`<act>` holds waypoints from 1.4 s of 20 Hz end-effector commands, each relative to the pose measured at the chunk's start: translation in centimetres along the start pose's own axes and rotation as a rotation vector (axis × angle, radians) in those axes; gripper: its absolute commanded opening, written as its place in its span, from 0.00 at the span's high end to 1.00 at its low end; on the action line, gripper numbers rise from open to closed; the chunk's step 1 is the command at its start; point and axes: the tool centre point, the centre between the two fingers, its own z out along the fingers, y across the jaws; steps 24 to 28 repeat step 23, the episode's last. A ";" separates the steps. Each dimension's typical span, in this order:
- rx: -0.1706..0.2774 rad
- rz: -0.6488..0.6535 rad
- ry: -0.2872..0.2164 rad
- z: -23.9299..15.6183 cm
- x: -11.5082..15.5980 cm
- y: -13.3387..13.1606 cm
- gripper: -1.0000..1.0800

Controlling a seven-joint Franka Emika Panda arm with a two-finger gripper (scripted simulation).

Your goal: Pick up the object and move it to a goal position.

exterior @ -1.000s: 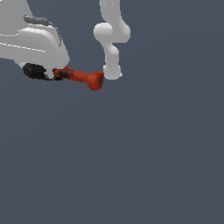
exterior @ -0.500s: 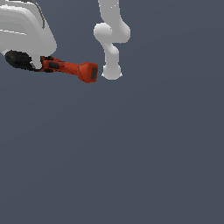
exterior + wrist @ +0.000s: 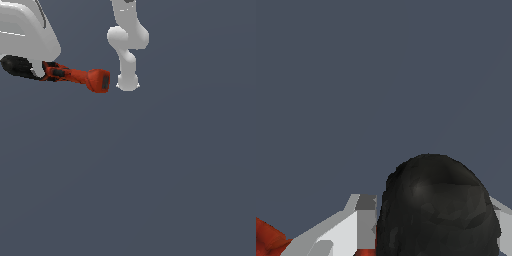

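Clearly, the red-orange drill-shaped object [image 3: 75, 76] is seen pinched in the gripper [image 3: 426, 235] at the exterior view's upper left, its black nose [image 3: 17, 66] beneath the white arm [image 3: 25, 30], its blocky handle end toward the arm's base [image 3: 128, 82].

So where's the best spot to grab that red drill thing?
Probably the black nose, which is where the claw sits now. The drill lies sideways, so the fingers can close across that nose; the blocky handle end looks too wide.
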 end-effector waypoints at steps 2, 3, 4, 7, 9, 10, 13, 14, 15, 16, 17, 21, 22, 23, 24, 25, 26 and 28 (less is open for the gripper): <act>0.000 0.000 0.004 -0.4 -0.1 0.0 1.00; 0.000 0.000 0.004 -0.5 -0.1 0.0 1.00; 0.000 0.000 0.004 -0.7 -0.1 0.0 1.00; 0.000 0.000 0.004 -1.3 -0.2 0.0 1.00; 0.000 0.000 0.004 -1.9 -0.3 0.0 1.00; 0.000 0.000 0.004 -2.2 -0.4 0.0 1.00; 0.000 0.000 0.004 -3.1 -0.5 0.0 1.00; 0.000 0.000 0.004 -3.3 -0.5 0.0 1.00; 0.000 0.000 0.004 -3.5 -0.6 0.0 1.00; 0.000 0.000 0.004 -3.7 -0.6 0.0 1.00; 0.000 0.000 0.004 -3.8 -0.6 0.0 1.00; 0.000 0.000 0.004 -4.0 -0.6 0.0 1.00; 0.000 0.000 0.004 -4.0 -0.6 0.0 1.00; 0.000 0.000 0.004 -4.0 -0.6 0.0 1.00; 0.000 0.000 0.004 -4.0 -0.6 0.0 1.00; 0.000 0.000 0.004 -4.0 -0.6 0.0 1.00; 0.000 0.000 0.004 -4.0 -0.6 0.0 1.00; 0.000 0.000 0.004 -4.0 -0.6 0.0 1.00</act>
